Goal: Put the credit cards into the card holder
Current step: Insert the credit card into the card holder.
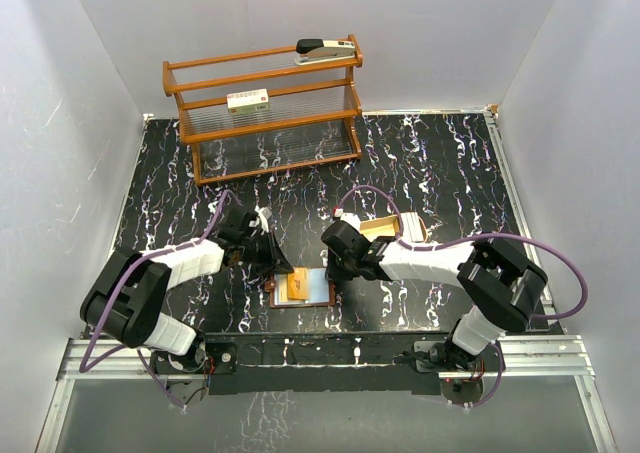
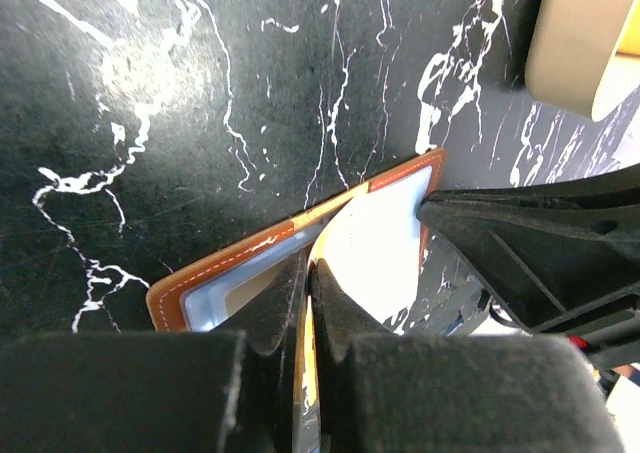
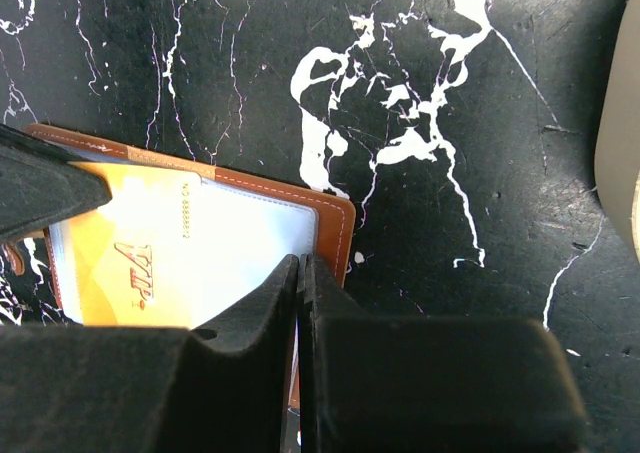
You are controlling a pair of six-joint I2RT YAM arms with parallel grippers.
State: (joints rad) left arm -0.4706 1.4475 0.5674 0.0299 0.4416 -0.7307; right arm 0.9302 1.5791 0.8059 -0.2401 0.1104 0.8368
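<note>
The brown card holder (image 1: 320, 297) lies spread open near the table's front edge, between both arms. Its stitched brown rim (image 2: 230, 263) frames a clear pocket. A credit card (image 3: 150, 263), orange fading to white, lies over the card holder's (image 3: 330, 223) inner face. My left gripper (image 1: 280, 265) is shut on this card's edge. In the left wrist view the card's yellow edge shows between the closed fingers (image 2: 308, 263) and the card (image 2: 375, 243) reaches toward the right half. My right gripper (image 1: 338, 271) is shut at the card holder's right side, a thin pale layer between its fingers (image 3: 301, 261).
A shallow tan tray (image 1: 385, 225) sits just behind the right gripper, also in the left wrist view (image 2: 580, 43). A wooden shelf rack (image 1: 265, 108) stands at the back with a stapler (image 1: 325, 49) on top and a white box (image 1: 248, 101) on its middle shelf.
</note>
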